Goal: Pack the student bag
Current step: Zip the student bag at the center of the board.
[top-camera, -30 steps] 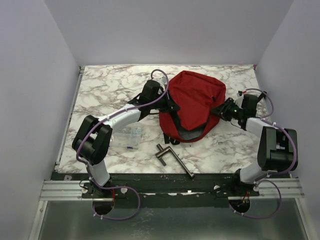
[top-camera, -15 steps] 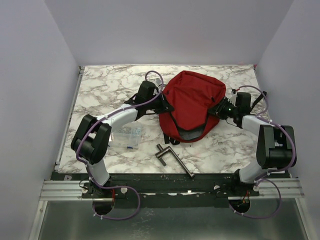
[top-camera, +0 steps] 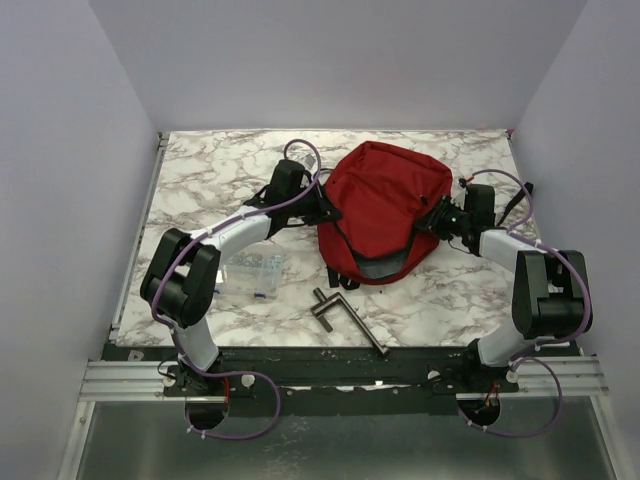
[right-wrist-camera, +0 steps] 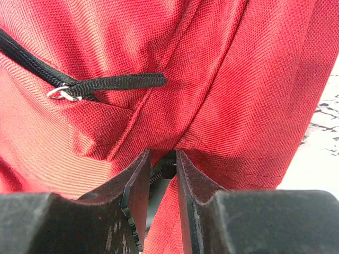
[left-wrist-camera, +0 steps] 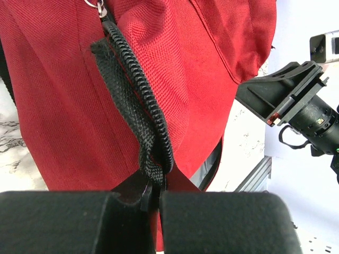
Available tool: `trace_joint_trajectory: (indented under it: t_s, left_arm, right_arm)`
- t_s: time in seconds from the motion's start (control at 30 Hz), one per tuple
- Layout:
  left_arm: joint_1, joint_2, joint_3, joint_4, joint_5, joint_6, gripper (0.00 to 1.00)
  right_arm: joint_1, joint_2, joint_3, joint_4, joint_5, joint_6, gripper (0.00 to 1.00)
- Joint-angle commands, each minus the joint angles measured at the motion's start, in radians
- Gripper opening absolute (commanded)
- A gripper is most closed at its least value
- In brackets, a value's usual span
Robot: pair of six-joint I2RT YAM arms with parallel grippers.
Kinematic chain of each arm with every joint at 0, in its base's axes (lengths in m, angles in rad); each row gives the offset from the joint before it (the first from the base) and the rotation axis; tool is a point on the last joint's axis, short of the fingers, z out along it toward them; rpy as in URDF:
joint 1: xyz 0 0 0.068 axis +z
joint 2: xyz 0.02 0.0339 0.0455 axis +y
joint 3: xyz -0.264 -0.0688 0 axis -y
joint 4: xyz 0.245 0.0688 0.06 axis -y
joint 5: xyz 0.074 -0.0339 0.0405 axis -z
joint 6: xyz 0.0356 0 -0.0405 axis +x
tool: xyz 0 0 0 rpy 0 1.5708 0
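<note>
The student bag [top-camera: 385, 205], a dark-red fabric backpack, lies in the middle of the marble table. My left gripper [top-camera: 322, 208] is at its left edge. In the left wrist view the jaws [left-wrist-camera: 153, 193] are shut on the black zipper tape [left-wrist-camera: 143, 106] where the seam ends. My right gripper [top-camera: 432, 222] is at the bag's right edge. In the right wrist view its narrow-set jaws [right-wrist-camera: 163, 164] are still part open around a fold of the bag [right-wrist-camera: 222, 79] with a zipper end between them. A zipper pull with a silver ring [right-wrist-camera: 63, 93] lies flat on the fabric above.
A small clear plastic pouch [top-camera: 258, 270] lies left of the bag, near the left arm. A grey metal T-shaped bar [top-camera: 345, 318] lies in front of the bag near the table's front edge. The right gripper's body [left-wrist-camera: 296, 106] shows beyond the bag in the left wrist view.
The left gripper has moved a little to the left at the bag's edge. The left jaws have closed on the zipper tape.
</note>
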Motion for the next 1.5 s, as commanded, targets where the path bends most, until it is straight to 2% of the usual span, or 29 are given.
trace_joint_trajectory:
  t_s: [0.0, 0.17, 0.3, 0.4, 0.53, 0.63, 0.7, 0.77, 0.87, 0.93, 1.07, 1.33, 1.47]
  left_arm:
    - [0.014, -0.017, 0.029, -0.006, 0.008, 0.018, 0.0]
    - [0.02, -0.013, 0.029, -0.025, 0.015, 0.025, 0.0]
    - [0.021, -0.019, 0.027, -0.032, 0.016, 0.03, 0.0]
    - [0.022, -0.027, 0.028, -0.032, 0.029, 0.031, 0.0]
    - [0.033, -0.042, 0.031, -0.046, 0.055, 0.034, 0.0]
    - [0.043, -0.058, 0.033, -0.053, 0.082, 0.023, 0.0]
    - [0.046, -0.064, 0.034, -0.053, 0.101, 0.012, 0.0]
    - [0.046, -0.062, 0.039, -0.054, 0.131, 0.0, 0.0]
    - [0.046, -0.057, 0.04, -0.051, 0.174, -0.024, 0.0]
    - [0.043, -0.058, 0.036, -0.041, 0.193, -0.038, 0.0]
    - [0.028, -0.064, 0.029, -0.03, 0.203, -0.047, 0.0]
    - [0.005, -0.062, 0.021, -0.012, 0.205, -0.065, 0.0]
    - [0.004, -0.064, 0.025, -0.012, 0.194, -0.057, 0.0]
  right_arm:
    - [0.009, -0.017, -0.018, -0.021, 0.045, -0.028, 0.31]
    - [0.008, -0.018, -0.027, -0.012, 0.05, -0.016, 0.21]
    - [0.009, -0.052, -0.034, -0.044, 0.038, 0.001, 0.01]
    - [0.009, -0.09, -0.035, -0.142, -0.022, 0.033, 0.0]
    - [0.009, -0.159, -0.104, -0.228, -0.245, 0.098, 0.0]
    - [0.009, -0.208, -0.149, -0.299, -0.332, 0.117, 0.0]
    - [0.009, -0.272, -0.159, -0.373, -0.28, 0.108, 0.0]
    - [0.009, -0.344, -0.145, -0.45, -0.147, 0.084, 0.0]
    - [0.009, -0.39, -0.121, -0.478, -0.019, 0.035, 0.01]
    - [0.009, -0.373, -0.07, -0.523, -0.006, -0.007, 0.06]
    - [0.009, -0.334, -0.037, -0.489, -0.036, -0.014, 0.15]
    - [0.116, -0.195, 0.055, -0.468, 0.011, -0.009, 0.13]
    - [0.13, -0.15, 0.065, -0.44, 0.063, 0.011, 0.13]
